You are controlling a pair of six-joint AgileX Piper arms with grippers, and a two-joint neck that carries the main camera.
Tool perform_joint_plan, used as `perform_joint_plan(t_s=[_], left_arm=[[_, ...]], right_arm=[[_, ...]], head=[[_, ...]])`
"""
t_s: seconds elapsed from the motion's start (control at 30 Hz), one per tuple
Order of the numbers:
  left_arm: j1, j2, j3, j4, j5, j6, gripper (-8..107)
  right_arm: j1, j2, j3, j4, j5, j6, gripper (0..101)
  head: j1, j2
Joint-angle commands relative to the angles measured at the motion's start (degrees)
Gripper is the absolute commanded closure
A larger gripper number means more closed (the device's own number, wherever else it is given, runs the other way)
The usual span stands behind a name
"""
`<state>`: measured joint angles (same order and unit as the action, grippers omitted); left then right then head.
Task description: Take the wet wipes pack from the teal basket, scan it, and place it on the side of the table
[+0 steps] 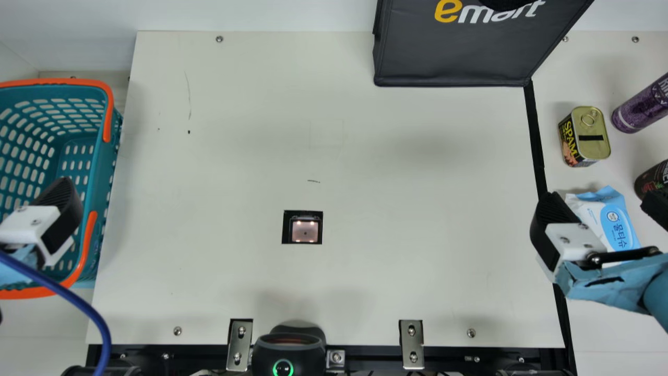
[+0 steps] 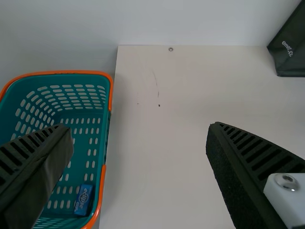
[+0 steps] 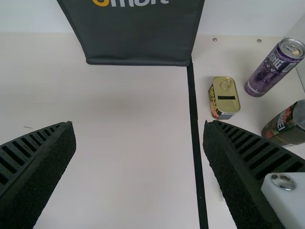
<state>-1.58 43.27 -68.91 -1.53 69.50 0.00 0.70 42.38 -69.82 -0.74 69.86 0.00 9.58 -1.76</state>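
Withdrawing the right gripper [image 3: 138, 124] is judged to be already complete, the task's end condition appearing met. Its two ribbed fingers stand wide apart with nothing between their pads; the left gripper [image 2: 138, 126] is likewise spread and unloaded. Recommended method: stay raised, keep the spread unchanged, and let neither fingertip catch the loose film. Clearance deserves attention towards the yellow-lidded rectangular meat tin [image 1: 593, 133] and the dark cylindrical can [image 1: 655, 177]; a careless sweep could topple the latter or drag the pack. Whether the scan registered at the square glass scanner window [image 1: 305, 231] cannot be determined.

Item condition: the white and light-blue soft plastic wet wipes pack [image 1: 617, 224] rests on the right side section of the table, beyond the black dividing strip [image 1: 536, 136], near the tin. It appears to lie flat. The film is glossy, its far end crinkled and plain blue, with a brighter blue oval label on top. No tear noted on the visible portion.
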Motion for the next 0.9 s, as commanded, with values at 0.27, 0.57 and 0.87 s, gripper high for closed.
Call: perform_joint_plan(t_s=[0.27, 0.57, 0.87], left_arm=[[0.0, 0.0, 0.0, 0.0, 0.0, 0.0, 9], [0.0, 0.0, 0.0, 0.0, 0.0, 0.0, 9], [0.0, 0.0, 0.0, 0.0, 0.0, 0.0, 9]], right_arm=[[0.0, 0.0, 0.0, 0.0, 0.1, 0.0, 6], [0.0, 0.0, 0.0, 0.0, 0.1, 0.0, 6], [0.0, 0.0, 0.0, 0.0, 0.1, 0.0, 6]], head=[[-1.7, 0.2], [-1.7, 0.2], [-1.7, 0.2]])
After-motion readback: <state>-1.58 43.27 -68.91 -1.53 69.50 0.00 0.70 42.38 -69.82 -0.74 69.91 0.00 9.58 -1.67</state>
